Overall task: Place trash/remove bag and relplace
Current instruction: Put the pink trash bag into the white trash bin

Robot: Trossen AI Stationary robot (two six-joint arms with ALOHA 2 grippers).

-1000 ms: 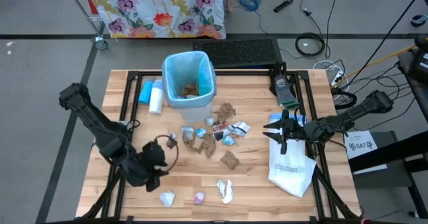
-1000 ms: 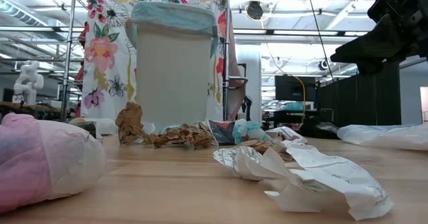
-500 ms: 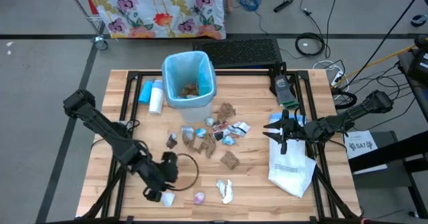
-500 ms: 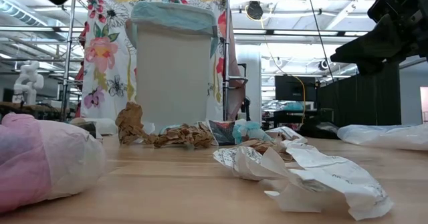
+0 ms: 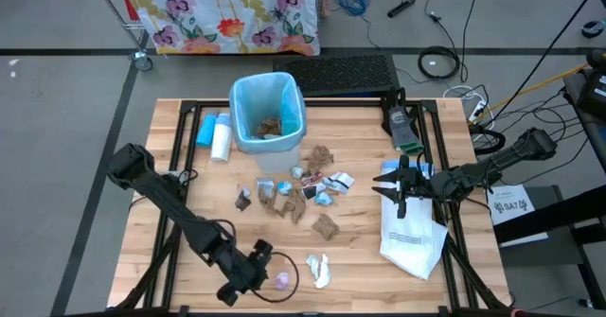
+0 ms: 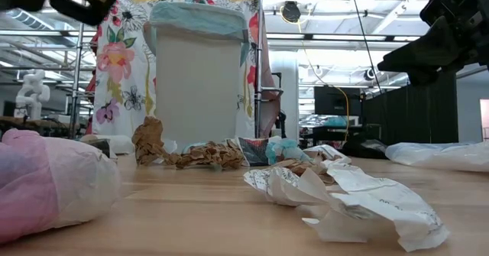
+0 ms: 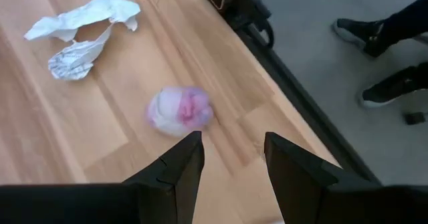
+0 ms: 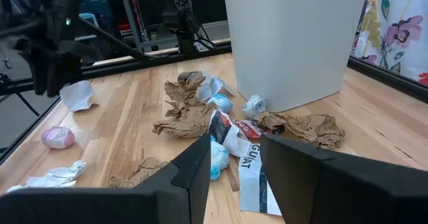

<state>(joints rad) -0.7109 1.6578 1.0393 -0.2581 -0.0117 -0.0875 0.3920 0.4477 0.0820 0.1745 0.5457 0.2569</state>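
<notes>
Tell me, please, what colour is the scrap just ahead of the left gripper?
The scrap is pink and white, showing best in the left wrist view, beyond the left gripper.

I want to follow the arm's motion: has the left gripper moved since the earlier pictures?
Yes. In the high view the left gripper has moved away from the bin, toward the table's near edge to the pink scrap.

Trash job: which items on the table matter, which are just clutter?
Job:
- pink scrap
- white scrap
- brown scraps
- bin with blue liner
- white replacement bag

Lying about:
- blue-and-white cylinder
- work glove
- floral cloth
</notes>
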